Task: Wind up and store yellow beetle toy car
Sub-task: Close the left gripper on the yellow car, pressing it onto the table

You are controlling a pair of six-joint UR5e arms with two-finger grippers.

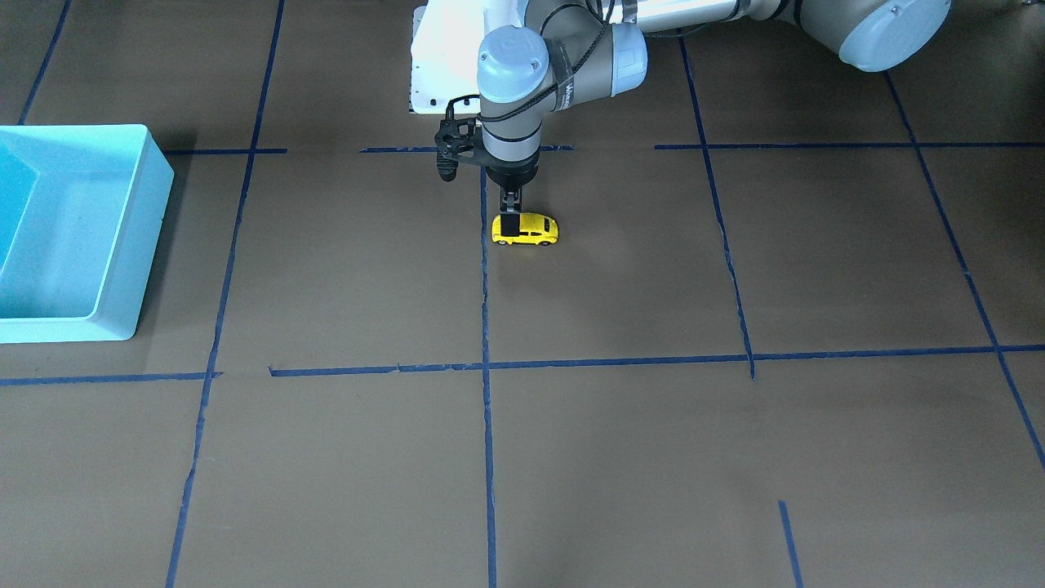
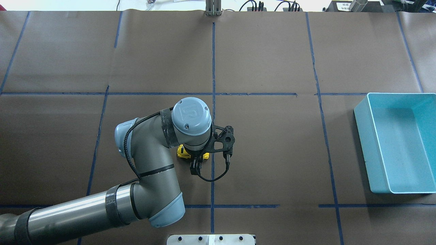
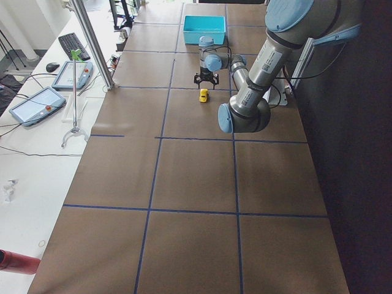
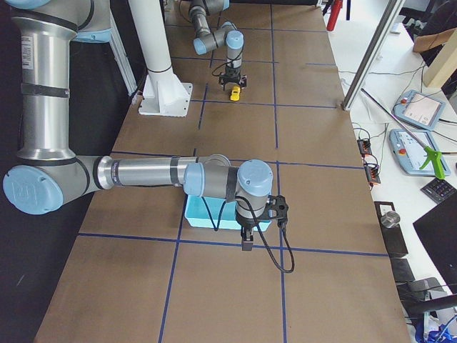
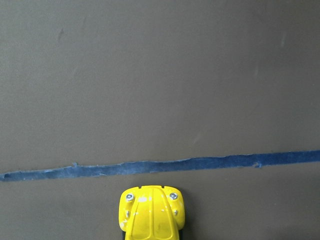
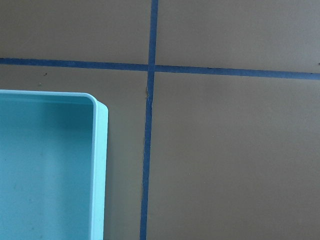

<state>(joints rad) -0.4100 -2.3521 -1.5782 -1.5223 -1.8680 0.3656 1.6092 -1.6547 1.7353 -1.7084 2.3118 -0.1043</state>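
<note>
The yellow beetle toy car (image 1: 536,229) stands on its wheels on the brown table, beside a blue tape line. My left gripper (image 1: 509,222) points straight down over it, with its fingers wide open. From overhead the wrist hides most of the car (image 2: 183,152). The left wrist view shows only the car's rounded end (image 5: 152,214) at the bottom edge, and no fingers. My right gripper (image 4: 246,241) shows only in the exterior right view, hanging by the turquoise bin (image 4: 194,216); I cannot tell whether it is open or shut.
The turquoise bin (image 2: 363,136) sits at the table's right side from overhead, and its inside shows nothing in it. Its corner appears in the right wrist view (image 6: 100,165). Blue tape lines cross the brown table. The robot's white base plate (image 1: 429,57) is behind the car.
</note>
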